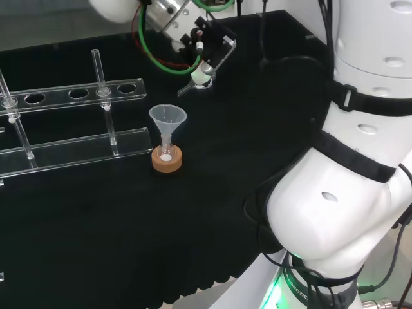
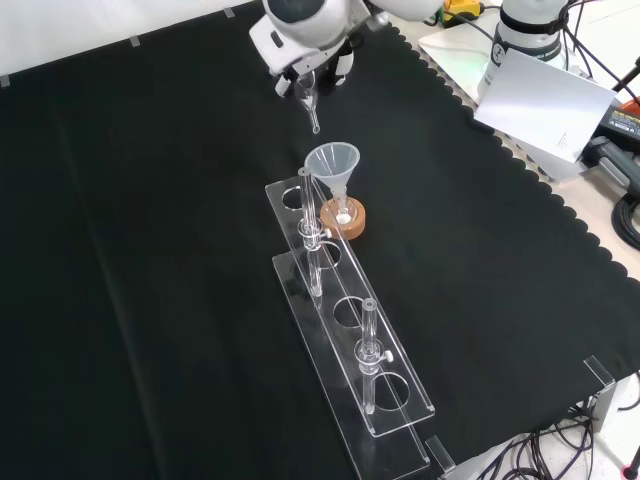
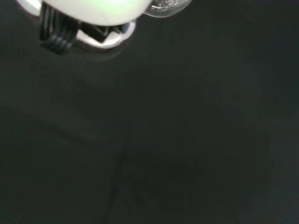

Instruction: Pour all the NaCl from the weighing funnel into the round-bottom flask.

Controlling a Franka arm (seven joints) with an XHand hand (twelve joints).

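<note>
A small round-bottom flask [image 1: 167,154] stands in a cork ring [image 1: 167,162] with a clear cone funnel [image 1: 168,117] in its neck. A little white powder shows at the flask's bottom. The hand [image 1: 205,40] hangs above and to the right of it in the head view, shut on the clear weighing funnel [image 1: 200,76], whose spout points down to the left. In the front view the weighing funnel [image 2: 310,104] hangs spout down, just above and behind the cone funnel [image 2: 332,163], apart from it. The hand [image 2: 305,45] is at the top there. The wrist view shows a blurred white part of the hand [image 3: 93,9] and a bit of glass [image 3: 166,5].
A clear acrylic rack [image 1: 71,122] with upright rods stands left of the flask in the head view; in the front view the rack [image 2: 345,340] runs toward the near edge. The arm's white links [image 1: 347,193] take up the right. A white sheet [image 2: 545,105] lies beyond the cloth's scalloped edge.
</note>
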